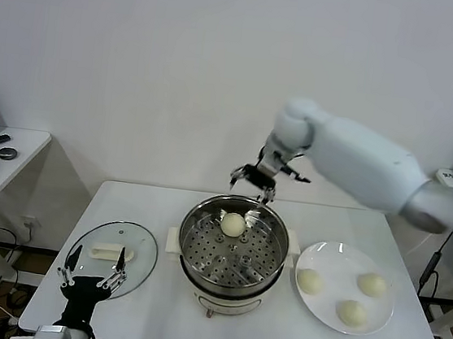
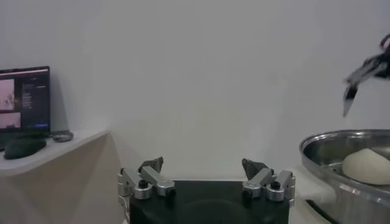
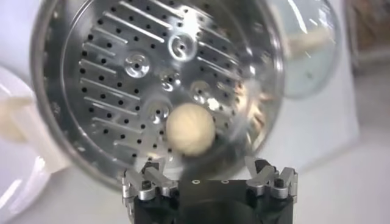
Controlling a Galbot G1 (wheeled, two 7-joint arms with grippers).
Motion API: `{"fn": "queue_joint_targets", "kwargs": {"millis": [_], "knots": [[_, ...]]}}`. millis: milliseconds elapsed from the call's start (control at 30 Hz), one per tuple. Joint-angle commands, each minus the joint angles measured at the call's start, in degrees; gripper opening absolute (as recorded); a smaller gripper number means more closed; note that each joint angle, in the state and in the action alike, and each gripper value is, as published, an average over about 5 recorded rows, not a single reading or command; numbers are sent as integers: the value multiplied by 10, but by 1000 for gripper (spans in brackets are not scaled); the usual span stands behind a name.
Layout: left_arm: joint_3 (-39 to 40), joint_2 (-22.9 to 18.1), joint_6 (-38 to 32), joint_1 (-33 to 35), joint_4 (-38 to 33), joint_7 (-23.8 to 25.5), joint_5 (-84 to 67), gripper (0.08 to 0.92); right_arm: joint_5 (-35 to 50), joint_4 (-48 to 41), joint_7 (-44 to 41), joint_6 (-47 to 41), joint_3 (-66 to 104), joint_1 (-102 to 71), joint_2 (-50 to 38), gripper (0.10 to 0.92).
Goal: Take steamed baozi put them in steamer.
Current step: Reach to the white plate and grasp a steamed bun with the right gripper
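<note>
the left gripper (image 1: pixel 92 273) is idling open at the near left edge; three buns (image 1: pixel 342 294) are waiting on the plate (image 1: pixel 315 254) to the right, nearer the right gripper (image 1: pixel 255 181), which is hanging released over the steamer (image 1: pixel 230 256) holding one bun (image 1: pixel 232 224).

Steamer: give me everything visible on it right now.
The steamer is a round, shiny steel pot on a white base with white side handles, standing upright mid-table between the glass lid and the white plate. Its perforated inner tray holds one cream-white baozi near the far rim. The lid is off. The right hand hovers open above the far edge, touching nothing.
</note>
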Motion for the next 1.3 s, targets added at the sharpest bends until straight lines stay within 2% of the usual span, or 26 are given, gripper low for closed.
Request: {"fn": "queue_joint_targets", "kwargs": {"millis": [33, 167, 267, 567, 767, 967, 1300], "knots": [[5, 1, 1, -2, 1, 1, -1, 823, 153, 114, -8, -397, -28, 92, -173, 823], [10, 3, 2, -4, 2, 2, -4, 823, 108, 161, -62, -543, -12, 62, -231, 823], [10, 6, 3, -2, 1, 2, -5, 823, 53, 184, -110, -583, 17, 18, -257, 823], [1, 9, 3, 13, -1, 3, -5, 823, -75, 180, -141, -509, 99, -147, -274, 823], [0, 8, 4, 20, 4, 3, -4, 823, -104, 144, -114, -475, 149, -236, -239, 823], [-4, 8, 4, 27, 8, 2, -4, 823, -129, 93, -107, -400, 190, -305, -188, 823], [-6, 6, 5, 30, 14, 3, -1, 823, -158, 66, -80, -390, 231, -366, -158, 823]]}}
